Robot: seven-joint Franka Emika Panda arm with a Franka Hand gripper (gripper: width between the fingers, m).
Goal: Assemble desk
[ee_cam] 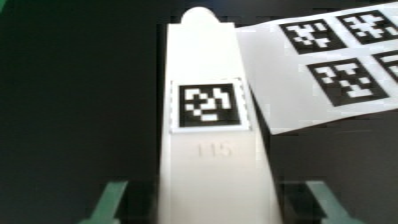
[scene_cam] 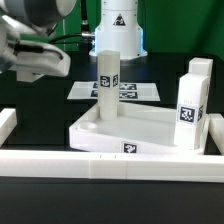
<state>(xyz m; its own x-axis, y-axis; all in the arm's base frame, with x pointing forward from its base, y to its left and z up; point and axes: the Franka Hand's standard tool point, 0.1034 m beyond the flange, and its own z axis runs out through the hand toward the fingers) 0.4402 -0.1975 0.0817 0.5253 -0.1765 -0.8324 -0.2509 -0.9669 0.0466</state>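
Note:
The white tabletop [scene_cam: 100, 138] lies with its rim up in the middle of the exterior view. One white leg [scene_cam: 106, 80] with a tag stands upright at its far corner towards the exterior view's left. A second leg [scene_cam: 189, 108] stands at its right corner, and a third [scene_cam: 201, 70] shows just behind that. My gripper [scene_cam: 48, 55] hovers to the exterior view's left of the upright leg, apart from it. In the wrist view another tagged leg [ee_cam: 210, 110] runs out from between my gripper's [ee_cam: 217, 190] green fingers [ee_cam: 118, 200]. The gripper is closed on that leg.
The marker board [scene_cam: 128, 92] lies flat on the black table behind the tabletop and shows in the wrist view [ee_cam: 338, 65]. A long white border rail [scene_cam: 110, 165] runs along the front, with a separate side rail at the exterior view's left. A white stand [scene_cam: 118, 25] stands at the back.

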